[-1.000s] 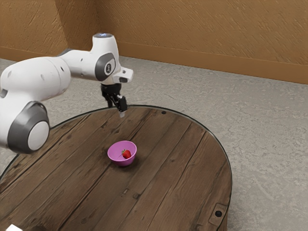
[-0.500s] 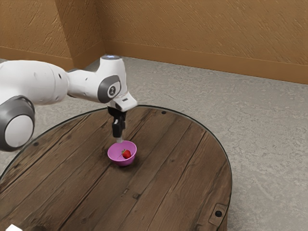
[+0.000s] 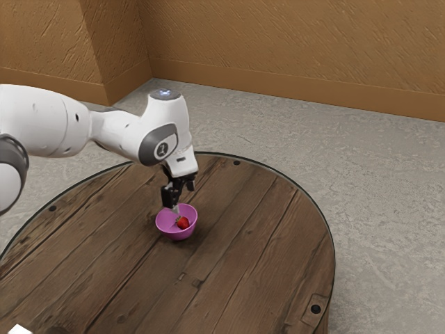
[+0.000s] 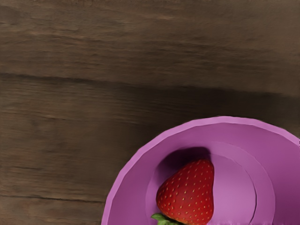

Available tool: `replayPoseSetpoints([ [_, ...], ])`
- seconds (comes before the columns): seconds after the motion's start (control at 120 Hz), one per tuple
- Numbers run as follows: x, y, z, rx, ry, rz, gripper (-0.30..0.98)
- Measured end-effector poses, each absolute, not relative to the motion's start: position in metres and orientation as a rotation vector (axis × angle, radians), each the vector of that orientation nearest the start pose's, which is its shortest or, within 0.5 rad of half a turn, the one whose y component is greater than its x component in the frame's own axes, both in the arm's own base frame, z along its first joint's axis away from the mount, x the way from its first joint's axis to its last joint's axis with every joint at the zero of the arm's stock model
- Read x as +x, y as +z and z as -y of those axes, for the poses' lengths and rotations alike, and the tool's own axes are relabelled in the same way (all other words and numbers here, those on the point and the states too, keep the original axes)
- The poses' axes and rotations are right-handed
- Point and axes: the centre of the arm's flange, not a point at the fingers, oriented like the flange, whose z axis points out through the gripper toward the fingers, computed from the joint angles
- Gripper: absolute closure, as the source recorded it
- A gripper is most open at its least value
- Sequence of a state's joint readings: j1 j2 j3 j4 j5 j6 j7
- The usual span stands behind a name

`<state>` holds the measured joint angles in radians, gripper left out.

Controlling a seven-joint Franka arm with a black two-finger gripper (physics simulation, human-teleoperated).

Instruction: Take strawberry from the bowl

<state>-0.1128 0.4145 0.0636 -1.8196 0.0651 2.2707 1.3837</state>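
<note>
Just above the bowl's rim, my black gripper [image 3: 183,200] points down with its two fingers spread apart; one pale fingertip reaches over the bowl's far side. The pink bowl [image 3: 165,227] stands upright on the table, and the red strawberry [image 3: 183,223] lies inside it. In the wrist view, the strawberry [image 4: 188,192] rests on the bottom of the bowl [image 4: 276,154], its green leaves at one end. Nothing is held between the fingers.
The round wooden table [image 3: 236,243] surrounds the bowl with bare planks. A small white object [image 3: 19,329] shows at the exterior view's lower left corner. A brown wall [image 3: 299,49] stands beyond the floor.
From near the table's far edge my gripper has come down to just above the bowl, and my hand has turned so both fingers show apart. Bowl and strawberry have stayed put.
</note>
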Motion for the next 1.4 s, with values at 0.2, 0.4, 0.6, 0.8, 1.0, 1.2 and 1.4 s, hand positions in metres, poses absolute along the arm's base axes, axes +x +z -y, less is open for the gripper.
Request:
replayPoseSetpoints([
  [0.2,0.629,0.302,0.037,-2.192,0.079,-2.174,0.0],
  [0.4,0.616,0.283,0.034,-2.147,0.103,-2.241,0.04],
  [0.6,0.618,0.284,0.031,-2.098,0.078,-2.266,0.21],
  [0.8,0.62,0.274,0.028,-2.068,0.072,-2.287,0.31],
  [1.0,0.622,0.262,0.028,-2.039,0.061,-2.303,0.35],
  [1.2,0.624,0.255,0.028,-2.017,0.047,-2.312,0.38],
  [1.4,0.625,0.254,0.029,-2.005,0.031,-2.31,0.46],
])
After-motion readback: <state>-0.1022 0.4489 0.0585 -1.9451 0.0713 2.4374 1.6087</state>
